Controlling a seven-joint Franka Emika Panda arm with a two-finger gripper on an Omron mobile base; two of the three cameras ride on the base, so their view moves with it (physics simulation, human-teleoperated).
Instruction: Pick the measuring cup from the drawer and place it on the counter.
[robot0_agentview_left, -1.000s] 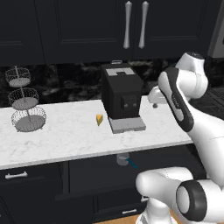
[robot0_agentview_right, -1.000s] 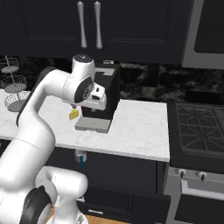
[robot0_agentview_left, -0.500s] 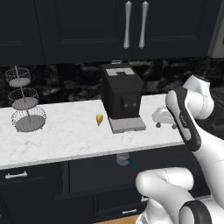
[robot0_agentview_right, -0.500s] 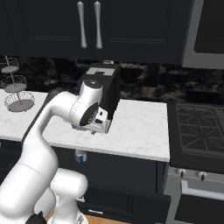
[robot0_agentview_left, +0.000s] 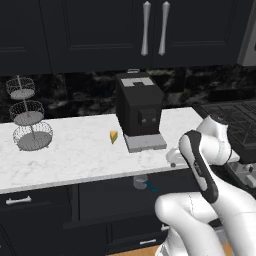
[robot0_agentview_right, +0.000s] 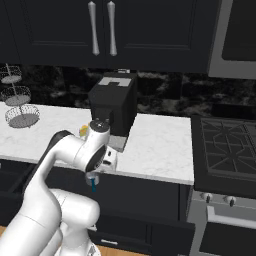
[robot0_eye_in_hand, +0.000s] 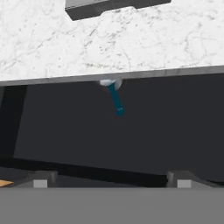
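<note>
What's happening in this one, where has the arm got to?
The white arm is bent low over the front edge of the counter, its gripper open and empty above the open drawer. The measuring cup sits inside the drawer, tucked mostly under the counter's lip with its teal handle sticking out toward the robot; nothing touches it yet. On the counter stand a coffee machine, a small yellow cheese wedge and a tiered wire stand.

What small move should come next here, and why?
Probably lower the open pincer toward the measuring cup. In the hand view the cup sits in the drawer at the counter edge, its handle pointing toward the pincer, nothing held yet.
</note>
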